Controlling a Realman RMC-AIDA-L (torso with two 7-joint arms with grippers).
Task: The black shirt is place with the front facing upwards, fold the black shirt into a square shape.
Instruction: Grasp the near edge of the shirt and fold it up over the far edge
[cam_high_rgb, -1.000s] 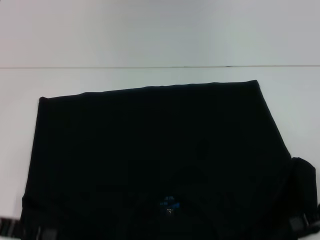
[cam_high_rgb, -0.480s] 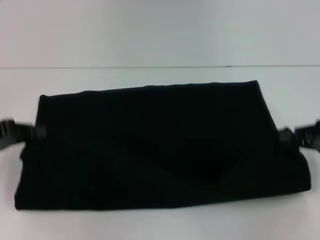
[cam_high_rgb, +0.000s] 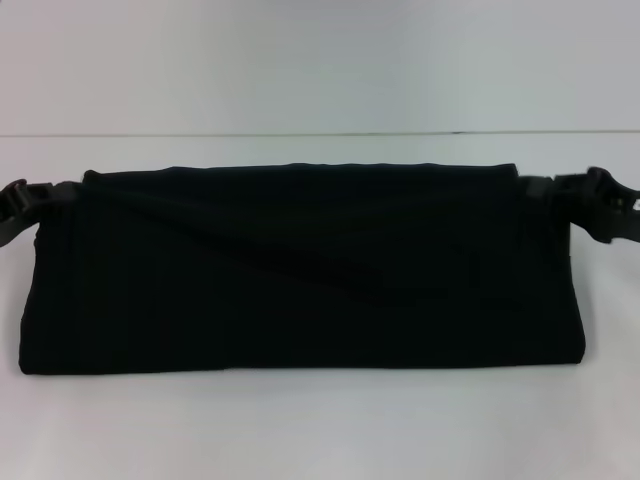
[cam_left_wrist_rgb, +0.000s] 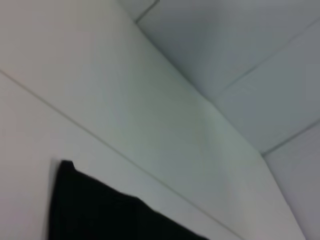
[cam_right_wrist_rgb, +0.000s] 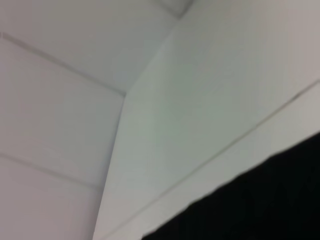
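Note:
The black shirt (cam_high_rgb: 300, 280) lies on the white table, doubled over into a wide, low band, with no lettering or label showing. My left gripper (cam_high_rgb: 68, 194) is at the band's far left corner and my right gripper (cam_high_rgb: 536, 188) at its far right corner. Each is shut on the top layer of cloth, which stretches between them. A dark piece of the shirt (cam_left_wrist_rgb: 100, 215) shows in the left wrist view, and another part of the shirt (cam_right_wrist_rgb: 260, 200) in the right wrist view. Neither wrist view shows its own fingers.
The white table (cam_high_rgb: 300, 430) runs bare in front of the shirt and to both sides. Its far edge (cam_high_rgb: 320, 133) lies just beyond the shirt, with a pale wall behind it.
Both grippers have carried the shirt's near edge away from me, from the front of the table to the far edge. The flat shirt is now folded in half, and the blue neck label is hidden.

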